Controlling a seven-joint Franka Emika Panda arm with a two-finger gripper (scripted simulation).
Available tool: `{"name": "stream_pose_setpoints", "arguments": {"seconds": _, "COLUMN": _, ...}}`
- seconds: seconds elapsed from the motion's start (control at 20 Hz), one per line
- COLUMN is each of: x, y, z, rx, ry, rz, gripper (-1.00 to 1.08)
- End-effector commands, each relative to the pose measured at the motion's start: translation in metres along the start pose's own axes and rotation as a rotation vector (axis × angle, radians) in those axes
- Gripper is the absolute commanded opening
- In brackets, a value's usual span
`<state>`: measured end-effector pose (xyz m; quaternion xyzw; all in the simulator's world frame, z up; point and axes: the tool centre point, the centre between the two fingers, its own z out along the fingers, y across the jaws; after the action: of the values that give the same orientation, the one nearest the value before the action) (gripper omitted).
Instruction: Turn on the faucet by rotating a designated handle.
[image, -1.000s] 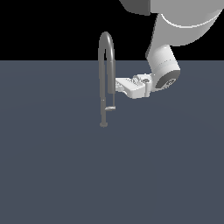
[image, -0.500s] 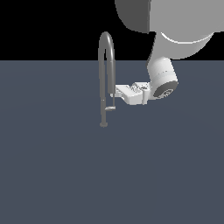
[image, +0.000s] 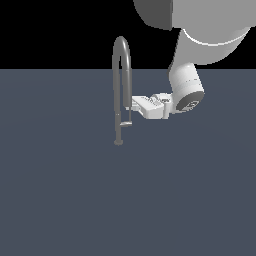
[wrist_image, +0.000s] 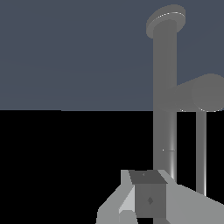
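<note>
The faucet is a slim grey gooseneck standing on a small round base, its arch curving down into a thicker spout end. The handle is a short lever low on the stem, just under the spout end. My gripper reaches in level from the exterior view's right, with its tips at the spout end and above the handle. In the wrist view the faucet rises close ahead and the handle juts sideways from it. The fingers look pressed together, holding nothing.
The faucet stands on a flat dark grey-blue surface that runs across the whole view. The white arm hangs in from above on the exterior view's right.
The hand has dropped a little and edged toward the faucet. The faucet and its handle look unmoved.
</note>
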<state>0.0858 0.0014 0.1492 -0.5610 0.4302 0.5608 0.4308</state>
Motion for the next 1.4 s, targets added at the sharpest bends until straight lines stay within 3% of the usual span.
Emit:
{"name": "stream_pose_setpoints", "arguments": {"seconds": 0.0, "x": -0.002, "y": 0.004, "z": 0.000, "rx": 0.000, "ry": 0.000, "rz": 0.000, "gripper": -1.00}}
{"name": "stream_pose_setpoints", "arguments": {"seconds": 1.35, "x": -0.005, "y": 0.057, "z": 0.000, "rx": 0.001, "ry": 0.000, "rz": 0.000, "gripper": -1.00}}
